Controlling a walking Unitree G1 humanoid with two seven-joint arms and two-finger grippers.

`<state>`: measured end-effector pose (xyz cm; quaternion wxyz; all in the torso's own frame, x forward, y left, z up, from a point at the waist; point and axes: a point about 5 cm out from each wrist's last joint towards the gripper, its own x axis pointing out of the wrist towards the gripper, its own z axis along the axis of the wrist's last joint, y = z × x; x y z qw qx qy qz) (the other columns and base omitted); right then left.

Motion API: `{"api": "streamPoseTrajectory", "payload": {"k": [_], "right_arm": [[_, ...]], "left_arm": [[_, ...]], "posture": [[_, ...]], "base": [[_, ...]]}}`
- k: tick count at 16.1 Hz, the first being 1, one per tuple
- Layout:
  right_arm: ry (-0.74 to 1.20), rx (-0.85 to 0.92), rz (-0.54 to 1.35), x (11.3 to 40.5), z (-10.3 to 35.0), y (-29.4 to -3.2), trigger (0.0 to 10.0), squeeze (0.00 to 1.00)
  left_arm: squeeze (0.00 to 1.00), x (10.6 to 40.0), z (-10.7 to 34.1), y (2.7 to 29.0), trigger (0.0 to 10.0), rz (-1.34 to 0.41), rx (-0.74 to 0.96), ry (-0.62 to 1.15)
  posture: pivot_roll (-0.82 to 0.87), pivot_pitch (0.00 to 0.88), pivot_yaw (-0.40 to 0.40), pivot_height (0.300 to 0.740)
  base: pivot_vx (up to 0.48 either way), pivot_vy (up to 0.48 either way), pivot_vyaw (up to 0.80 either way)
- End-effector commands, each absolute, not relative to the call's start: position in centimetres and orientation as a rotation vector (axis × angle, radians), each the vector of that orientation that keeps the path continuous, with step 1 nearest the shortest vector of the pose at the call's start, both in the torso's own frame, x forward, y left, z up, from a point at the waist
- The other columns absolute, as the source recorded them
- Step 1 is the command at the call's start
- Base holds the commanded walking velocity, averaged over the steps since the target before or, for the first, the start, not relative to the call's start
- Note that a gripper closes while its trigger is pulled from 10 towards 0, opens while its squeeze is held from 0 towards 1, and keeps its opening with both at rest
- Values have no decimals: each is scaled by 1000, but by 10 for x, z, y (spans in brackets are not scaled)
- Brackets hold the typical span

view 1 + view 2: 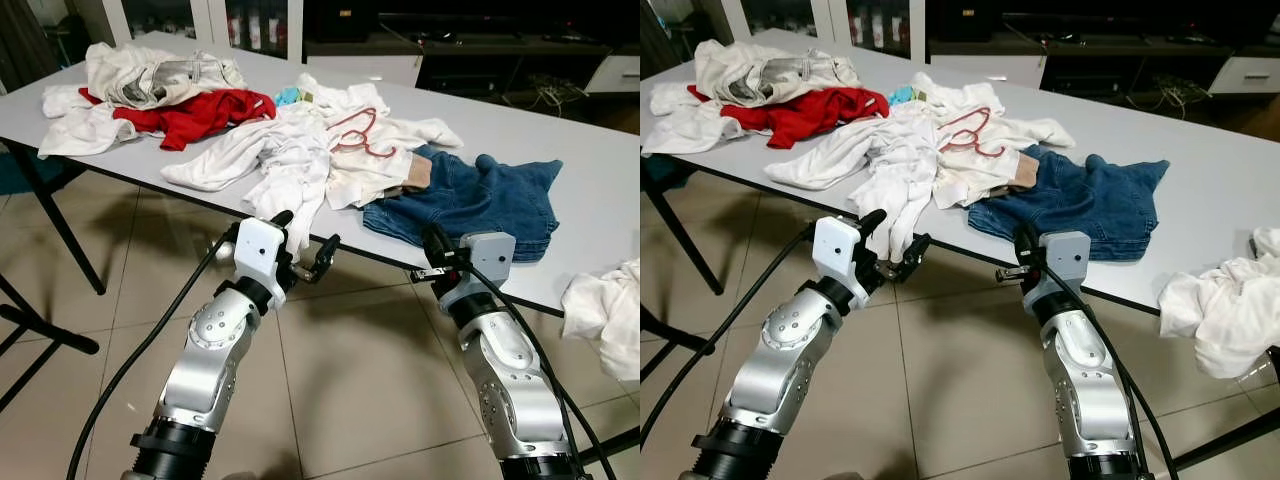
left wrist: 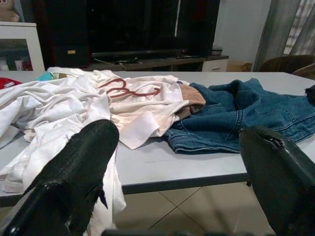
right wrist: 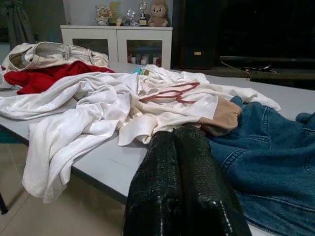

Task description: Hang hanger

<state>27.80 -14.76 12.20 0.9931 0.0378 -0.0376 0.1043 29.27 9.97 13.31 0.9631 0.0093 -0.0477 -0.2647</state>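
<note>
Thin red wire hanger (image 1: 357, 135) lies on white garments (image 1: 300, 150) atop grey table (image 1: 560, 170); left gripper (image 1: 305, 245) spread wide, empty; right gripper (image 1: 432, 243) closed, empty, near blue denim (image 1: 480, 200).

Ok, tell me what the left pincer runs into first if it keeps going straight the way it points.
Probably the television beyond the table edge. The left pincer is open and well above that edge; the jeans and red hanger lie lower. Depth is uncertain.
</note>
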Motion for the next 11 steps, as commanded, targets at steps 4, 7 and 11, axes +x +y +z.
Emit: {"api": "streamPoseTrajectory", "payload": {"k": [4,7,11], "right_arm": [[-86,67,206,279,124,-150,10000,0],[-88,66,208,280,124,-150,10000,0],[-93,61,210,281,126,-151,10000,0]], "left_arm": [[0,295,132,100,10000,-530,24,-86],[0,295,132,98,10000,-531,18,-86],[0,296,132,99,10000,-521,17,-88]], "posture": [[1,0,-48,740],[3,0,-53,740],[5,0,-60,740]], "base": [[0,0,0],[0,0,0],[0,0,0]]}}
